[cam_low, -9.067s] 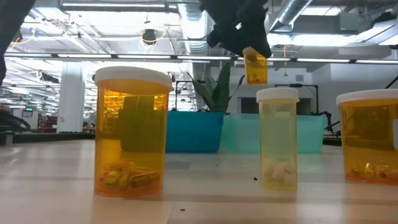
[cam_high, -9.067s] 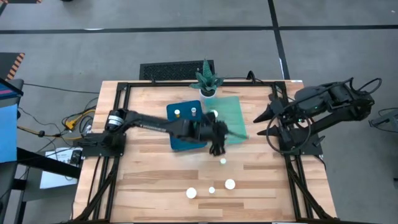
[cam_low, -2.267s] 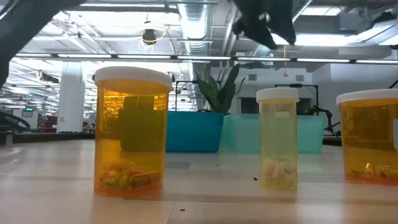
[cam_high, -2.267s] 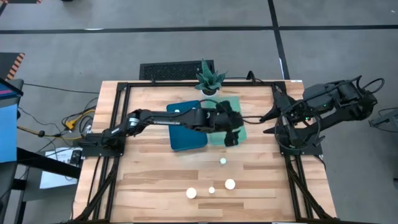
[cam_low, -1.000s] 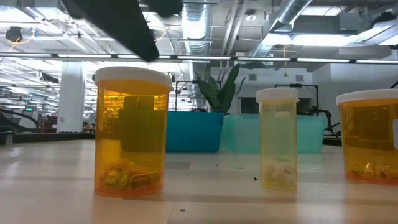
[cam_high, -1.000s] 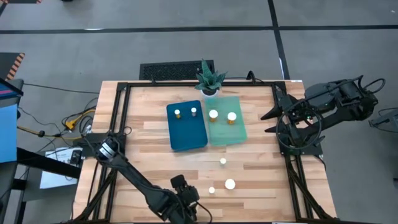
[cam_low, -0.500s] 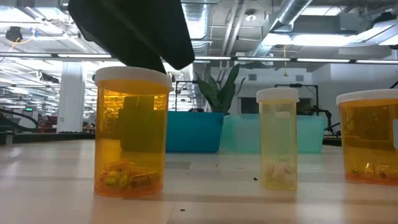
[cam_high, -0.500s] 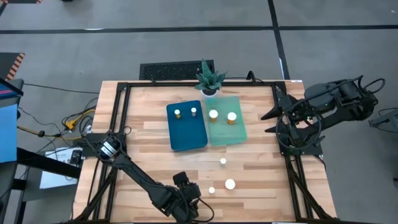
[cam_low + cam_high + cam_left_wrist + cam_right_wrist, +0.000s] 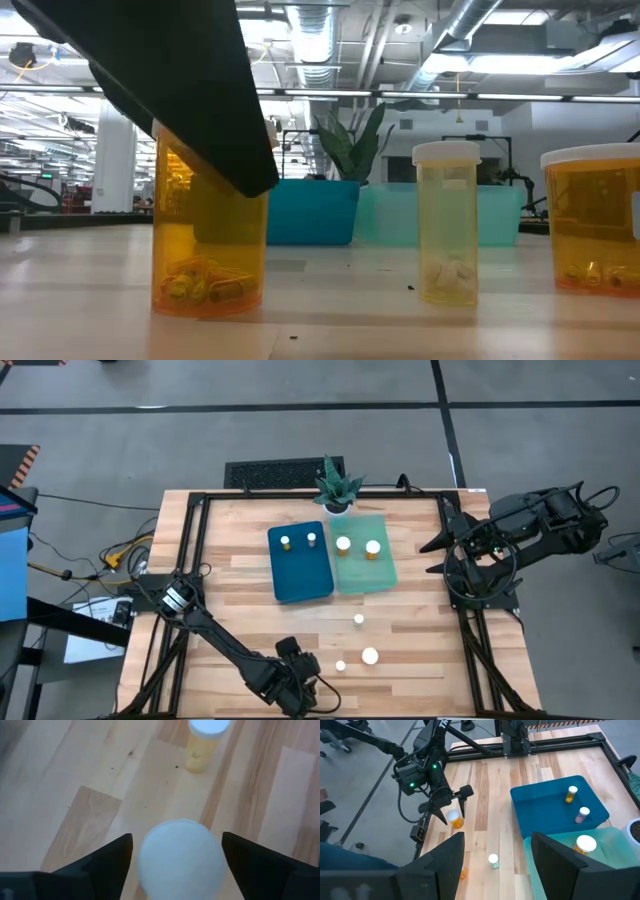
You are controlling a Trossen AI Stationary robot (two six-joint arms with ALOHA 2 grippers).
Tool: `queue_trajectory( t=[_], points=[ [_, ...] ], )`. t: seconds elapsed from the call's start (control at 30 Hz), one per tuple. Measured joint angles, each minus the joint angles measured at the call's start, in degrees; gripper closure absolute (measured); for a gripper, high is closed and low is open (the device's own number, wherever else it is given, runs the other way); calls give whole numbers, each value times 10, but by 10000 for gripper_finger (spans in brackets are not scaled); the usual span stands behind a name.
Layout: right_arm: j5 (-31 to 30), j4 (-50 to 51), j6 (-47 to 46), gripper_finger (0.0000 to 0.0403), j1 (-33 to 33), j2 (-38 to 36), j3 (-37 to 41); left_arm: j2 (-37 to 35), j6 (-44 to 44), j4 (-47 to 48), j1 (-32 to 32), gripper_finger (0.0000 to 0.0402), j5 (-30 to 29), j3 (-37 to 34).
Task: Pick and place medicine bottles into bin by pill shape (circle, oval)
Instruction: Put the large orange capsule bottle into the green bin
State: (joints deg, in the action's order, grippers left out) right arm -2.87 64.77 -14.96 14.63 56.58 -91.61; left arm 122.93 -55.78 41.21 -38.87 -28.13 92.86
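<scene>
On the wooden bench (image 9: 230, 610), the left gripper (image 9: 177, 851) hangs wide open over a white-capped bottle (image 9: 181, 858) at the near edge, holding nothing, and should drop straight, centred, before squeezing below the cap.

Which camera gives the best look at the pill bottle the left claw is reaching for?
The right wrist view: the bottle stands whole between the open left gripper. The left wrist view shows only its white cap, the low view half hides it behind the arm, and the high view covers it.

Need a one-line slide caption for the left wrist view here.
Left gripper open astride a white-capped medicine bottle on the wooden table, second bottle standing beyond.
</scene>
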Motion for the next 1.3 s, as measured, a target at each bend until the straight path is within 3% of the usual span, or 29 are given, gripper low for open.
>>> queue_trajectory(
  t=[0.33,0.53,0.73,0.93,1.17,1.3],
  points=[
    [0,0,0,165,0,0,0,0,22,-5,0,214,26,0],
    [0,0,0,165,0,0,0,0,17,4,4,213,29,12],
    [0,0,0,165,0,0,0,0,33,52,27,188,19,69],
    [0,0,0,165,0,0,0,0,120,94,74,211,23,147],
    [0,0,0,165,0,0,0,0,237,209,145,190,11,249],
    [0,1,1,165,0,0,0,0,316,214,196,198,7,299]
  ],
)
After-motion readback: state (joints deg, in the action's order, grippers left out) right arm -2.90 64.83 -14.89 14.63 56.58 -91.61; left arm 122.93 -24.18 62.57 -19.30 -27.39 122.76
